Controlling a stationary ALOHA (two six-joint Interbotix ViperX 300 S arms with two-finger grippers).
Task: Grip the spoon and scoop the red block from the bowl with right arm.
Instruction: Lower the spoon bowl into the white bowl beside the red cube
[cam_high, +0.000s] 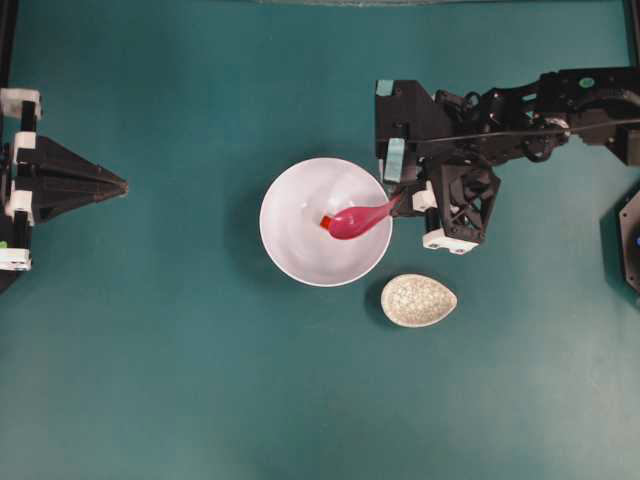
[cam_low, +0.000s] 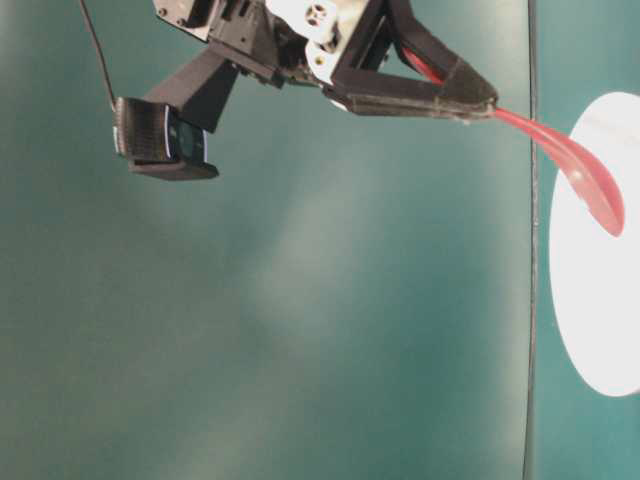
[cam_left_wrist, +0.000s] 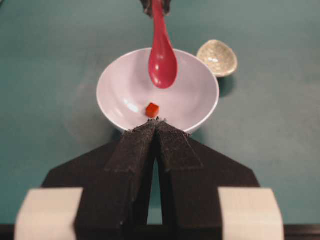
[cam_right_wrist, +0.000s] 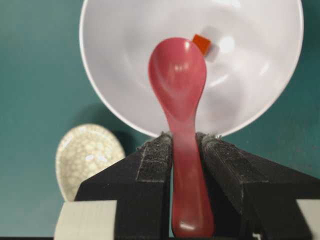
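One spoon (cam_right_wrist: 177, 100): glossy, rigid, light, likely slippery; right gripper (cam_right_wrist: 184, 150) jaws closed on handle, scoop projecting forward over bowl (cam_high: 290, 250) interior. You judge grip near handle end leaves long lever; watch for twist between pads. One red block (cam_right_wrist: 202, 43): tiny, light, resting on bowl floor just beyond scoop tip, not yet in scoop. Right arm reaches in from bowl's rim side, spoon angled downward. Left gripper (cam_left_wrist: 157, 125) parked well apart at table (cam_high: 150, 380) edge, jaws together, holding nothing. Speckled dish (cam_high: 418, 299) beside bowl.
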